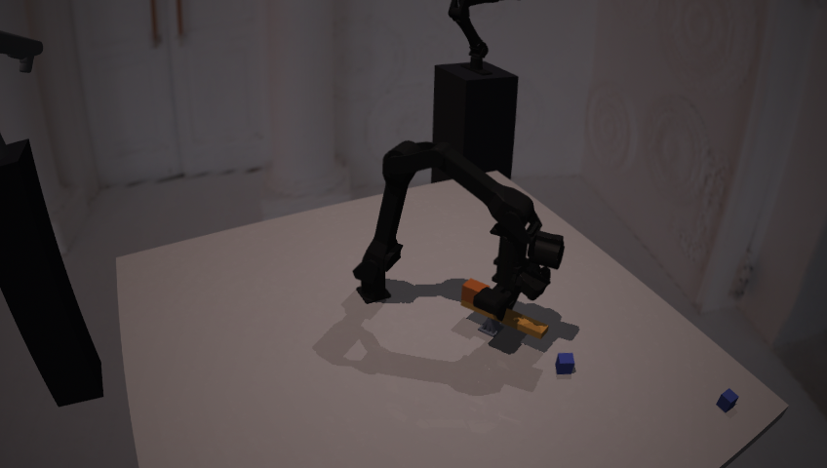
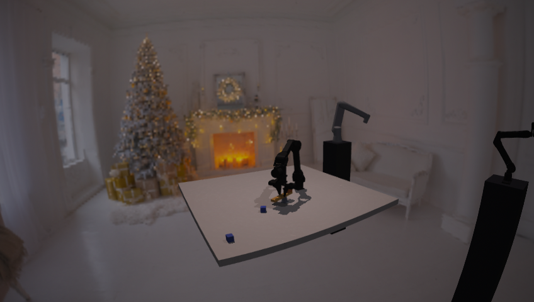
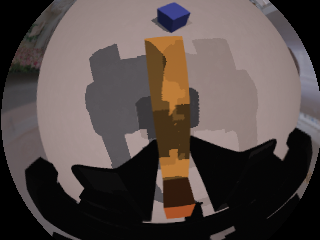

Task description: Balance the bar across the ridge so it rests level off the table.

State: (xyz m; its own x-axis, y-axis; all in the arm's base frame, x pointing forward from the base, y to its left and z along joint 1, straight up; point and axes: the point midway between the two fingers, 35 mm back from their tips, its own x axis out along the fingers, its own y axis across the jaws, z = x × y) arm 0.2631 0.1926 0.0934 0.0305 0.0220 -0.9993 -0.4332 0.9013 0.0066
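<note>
There are two small blue cubes (image 1: 565, 364) (image 2: 263, 209) (image 3: 173, 17), one long orange-yellow bar (image 1: 525, 323) (image 2: 276, 198) (image 3: 172, 90) and one grey ridge (image 1: 489, 328). The black gripper (image 1: 499, 307) (image 2: 282, 194) (image 3: 172, 142) is partly open, its fingers closed on the bar, which is above the ridge; whether these two touch, I cannot tell.

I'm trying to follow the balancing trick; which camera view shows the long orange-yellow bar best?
The wrist view: the long orange-yellow bar looks largest there. Top shows it partly hidden by fingers; exterior, just small.
</note>
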